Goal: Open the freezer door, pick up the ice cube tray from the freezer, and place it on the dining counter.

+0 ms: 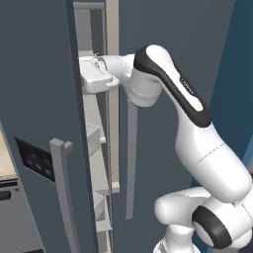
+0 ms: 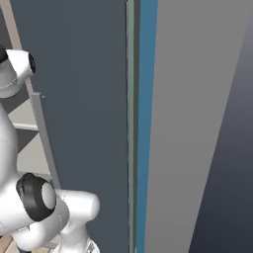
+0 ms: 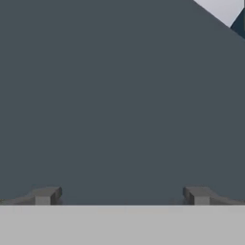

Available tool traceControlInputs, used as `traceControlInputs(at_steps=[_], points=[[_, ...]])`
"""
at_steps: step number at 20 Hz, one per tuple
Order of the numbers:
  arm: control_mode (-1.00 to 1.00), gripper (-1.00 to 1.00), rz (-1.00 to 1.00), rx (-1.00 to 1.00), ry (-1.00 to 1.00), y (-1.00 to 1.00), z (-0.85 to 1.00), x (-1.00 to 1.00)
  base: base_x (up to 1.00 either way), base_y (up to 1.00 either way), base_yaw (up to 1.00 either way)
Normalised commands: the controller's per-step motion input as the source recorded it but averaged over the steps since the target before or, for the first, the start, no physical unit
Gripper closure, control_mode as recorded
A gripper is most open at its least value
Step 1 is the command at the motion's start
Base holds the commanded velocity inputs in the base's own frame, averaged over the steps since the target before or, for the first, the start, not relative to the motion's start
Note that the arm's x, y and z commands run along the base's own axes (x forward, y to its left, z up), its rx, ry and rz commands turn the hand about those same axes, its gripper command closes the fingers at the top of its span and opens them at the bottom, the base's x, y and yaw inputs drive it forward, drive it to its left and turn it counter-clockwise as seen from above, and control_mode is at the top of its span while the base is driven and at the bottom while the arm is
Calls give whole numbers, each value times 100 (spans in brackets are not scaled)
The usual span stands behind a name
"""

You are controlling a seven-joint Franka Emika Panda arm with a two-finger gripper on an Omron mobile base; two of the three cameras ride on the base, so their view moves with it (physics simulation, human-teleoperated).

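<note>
The freezer door (image 1: 39,99) stands ajar, its black control panel (image 1: 34,160) and grey bar handle (image 1: 62,192) facing out at lower left. White door bins (image 1: 96,143) show along its inner side. My hand (image 1: 96,74) reaches into the gap behind the door's edge, up high. My gripper (image 3: 122,196) is open, its fingertips (image 3: 45,195) wide apart with nothing between them, facing a flat dark grey surface (image 3: 110,95) close ahead. Pale freezer shelves (image 2: 24,123) show past the arm. The ice cube tray is hidden and the dining counter is out of view.
The plain grey door (image 1: 168,39) with its own bar handle (image 1: 131,158) stands shut to the right of the gap. A blue wall strip (image 2: 146,123) and a tall light grey panel (image 2: 197,123) lie further right. A beige sliver (image 1: 4,158) shows at the far left.
</note>
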Motion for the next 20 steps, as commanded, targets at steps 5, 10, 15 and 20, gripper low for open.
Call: traceControlInputs(at_steps=[5, 10, 15, 20], points=[[-100, -100, 0, 0, 0, 38, -1, -18, 0, 0, 0], [-100, -100, 0, -1, 0, 47, -6, -38, 0, 0, 0], [-100, -100, 0, -1, 0, 50, -9, -38, 0, 0, 0], [-100, -100, 0, -1, 0, 52, -16, -32, 0, 0, 0]])
